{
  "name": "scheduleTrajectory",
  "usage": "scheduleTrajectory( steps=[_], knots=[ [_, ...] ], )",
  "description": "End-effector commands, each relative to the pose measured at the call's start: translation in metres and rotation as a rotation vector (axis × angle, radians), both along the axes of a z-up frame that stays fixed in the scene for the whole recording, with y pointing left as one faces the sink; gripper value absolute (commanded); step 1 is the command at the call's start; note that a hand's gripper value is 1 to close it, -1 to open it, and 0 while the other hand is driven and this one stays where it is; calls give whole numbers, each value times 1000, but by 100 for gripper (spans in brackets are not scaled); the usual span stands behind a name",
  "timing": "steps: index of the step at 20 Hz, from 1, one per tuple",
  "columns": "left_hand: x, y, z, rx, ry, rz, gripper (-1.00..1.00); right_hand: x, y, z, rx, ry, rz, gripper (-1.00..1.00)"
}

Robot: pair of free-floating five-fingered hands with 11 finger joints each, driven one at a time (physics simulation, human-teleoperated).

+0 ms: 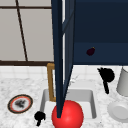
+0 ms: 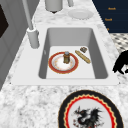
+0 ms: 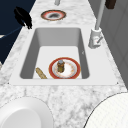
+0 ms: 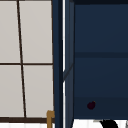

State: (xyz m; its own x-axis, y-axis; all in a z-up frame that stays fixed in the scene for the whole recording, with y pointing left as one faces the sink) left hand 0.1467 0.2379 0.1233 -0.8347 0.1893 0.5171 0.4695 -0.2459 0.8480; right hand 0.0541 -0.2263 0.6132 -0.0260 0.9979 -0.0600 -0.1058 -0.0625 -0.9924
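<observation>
- Hovering low at the front edge of the counter, the left hand [image 1: 39, 117] sits just left of the sink [image 1: 93, 100], its fingers curled and holding nothing as far as the front view lets me judge.
- It is between the dragon-patterned plate [image 1: 20, 103] on the counter and a red ball [image 1: 71, 115] in front of the sink.
- From the left side, that hand [image 2: 122, 63] hangs off the counter's front edge, beside the sink and apart from the dragon-patterned plate [image 2: 90, 112].
- From the right side it shows as a dark shape [image 3: 23, 16] at the sink's far corner, near that plate [image 3: 53, 15].
- The right hand [image 1: 107, 75] floats above the counter to the right of the sink, just under the open dark-blue wall cabinet [image 1: 100, 32]; one finger points straight down, the rest look loosely relaxed, and it grips nothing.
- A small dark eggplant [image 1: 90, 51] lies on the cabinet's lower shelf, above and left of the right hand.
- A grey canister [image 1: 123, 82] and a white plate [image 1: 119, 110] stand right of that hand.
- Inside the sink a red-rimmed plate [image 2: 57, 65] carries a small jar [image 2: 66, 57], with a baguette [image 2: 83, 57] beside it.
</observation>
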Motion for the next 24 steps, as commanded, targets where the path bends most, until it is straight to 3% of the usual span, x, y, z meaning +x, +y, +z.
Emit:
scheduleTrajectory(
  steps=[1, 10, 15, 19, 24],
  knots=[
    [0, 0, 0, 0, 0, 0, 0, 0, 5, 28, -26, -42, 0, -100],
    [0, 0, 0, 0, 0, 0, 0, 0, 12, 97, -4, -16, 1, -100],
    [0, 0, 0, 0, 0, 0, 0, 21, 20, 131, -31, -23, 9, -100],
    [0, 0, 0, 0, 0, 0, 0, 41, 22, 149, -12, -16, 34, -100],
    [0, 0, 0, 0, 0, 0, 0, 75, 27, 149, -8, -17, 57, -100]
  ],
)
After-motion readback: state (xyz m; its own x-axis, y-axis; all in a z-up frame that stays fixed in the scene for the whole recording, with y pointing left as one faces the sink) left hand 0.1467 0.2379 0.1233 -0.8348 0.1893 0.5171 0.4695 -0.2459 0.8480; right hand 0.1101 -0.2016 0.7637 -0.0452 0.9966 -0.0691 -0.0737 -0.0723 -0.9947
